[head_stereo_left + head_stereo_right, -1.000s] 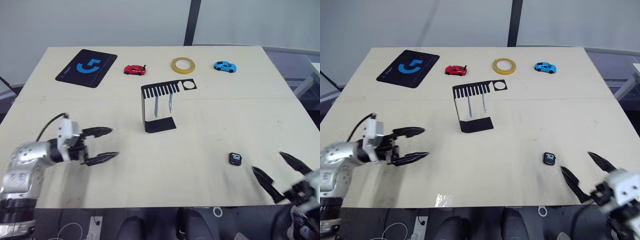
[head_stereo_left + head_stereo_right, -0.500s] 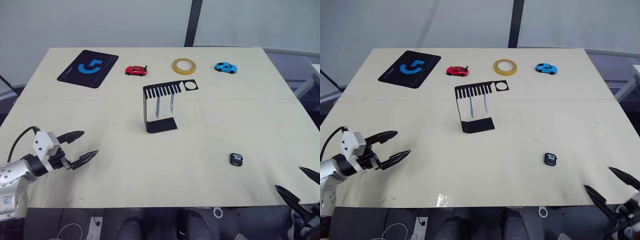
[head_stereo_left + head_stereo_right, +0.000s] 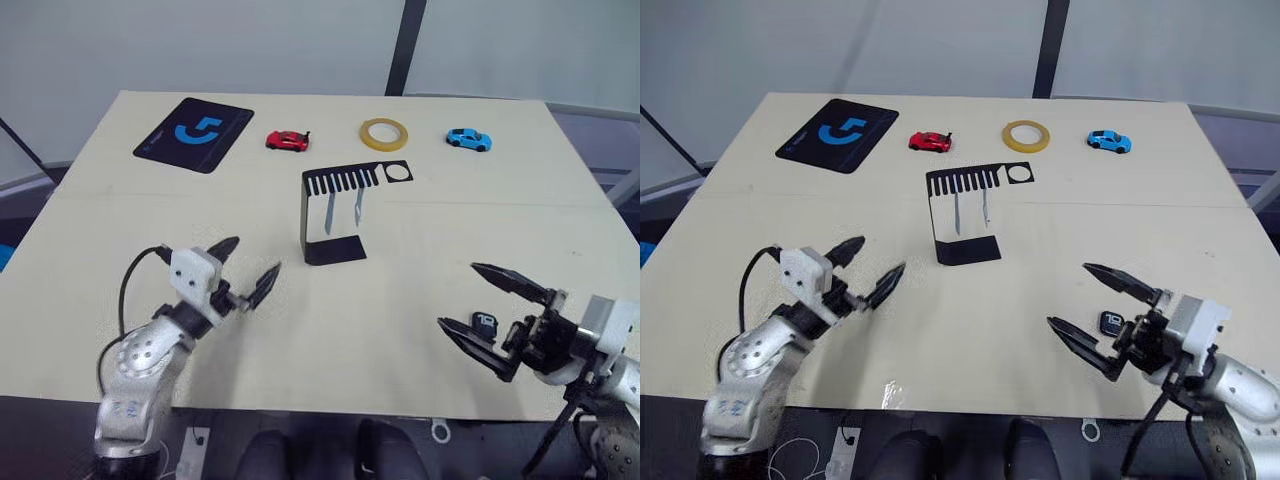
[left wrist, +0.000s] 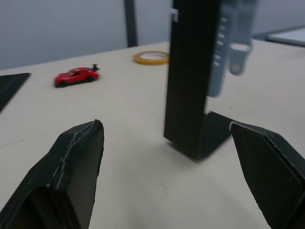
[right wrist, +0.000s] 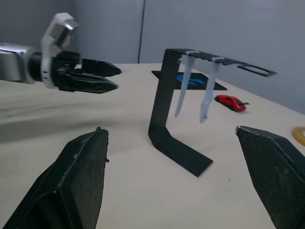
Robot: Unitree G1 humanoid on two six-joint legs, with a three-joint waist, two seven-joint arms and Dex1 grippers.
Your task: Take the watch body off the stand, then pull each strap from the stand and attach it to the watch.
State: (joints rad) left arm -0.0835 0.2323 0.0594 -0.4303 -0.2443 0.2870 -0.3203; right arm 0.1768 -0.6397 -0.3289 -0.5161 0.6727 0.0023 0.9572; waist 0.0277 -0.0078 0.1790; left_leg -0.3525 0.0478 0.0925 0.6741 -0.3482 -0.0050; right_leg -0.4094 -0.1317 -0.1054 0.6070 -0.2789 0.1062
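A pale wooden table (image 3: 120, 210) with a faint seam running across it stands against a plain grey-white wall (image 3: 200, 45). At 12 o'clock, 1 dark vertical post (image 3: 413, 45) splits the wall panels. Light is soft and even. Dark floor shows at 6 o'clock.

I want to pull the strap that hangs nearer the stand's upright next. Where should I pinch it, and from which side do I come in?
Pinch that strap on its free lower half, probably from the open side of the stand away from the upright. It hangs straight down from a comb slot, clear of the foot plate, with the second strap close beside it. The left gripper, open, already faces the stand.
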